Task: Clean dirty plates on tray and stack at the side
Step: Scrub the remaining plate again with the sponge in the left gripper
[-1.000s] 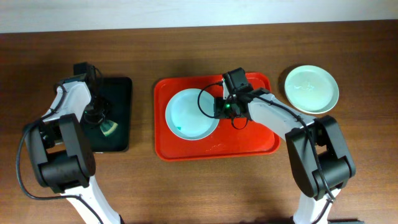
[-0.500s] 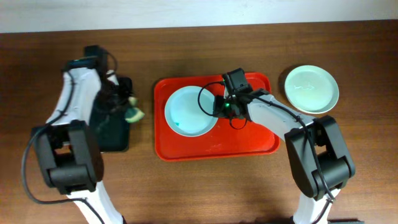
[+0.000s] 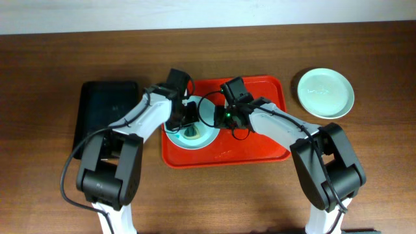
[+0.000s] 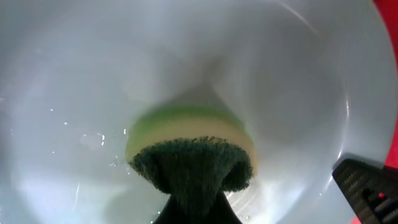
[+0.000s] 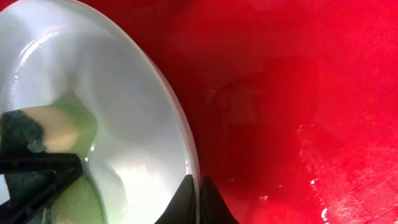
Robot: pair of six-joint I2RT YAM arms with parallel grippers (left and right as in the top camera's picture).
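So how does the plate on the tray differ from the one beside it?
The tray plate sits on the red tray; the side plate on the table. The left gripper holds a sponge on the tray plate and the right gripper pinches its rim; the side plate is untouched. Both round, pale.

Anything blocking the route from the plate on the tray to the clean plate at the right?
Nothing visible lies on the route across the tray and table to the clean plate. The tray's raised rim needs lifting over. On the held plate itself, the left pincer presses a sponge, and the right pincer pinches its rim.
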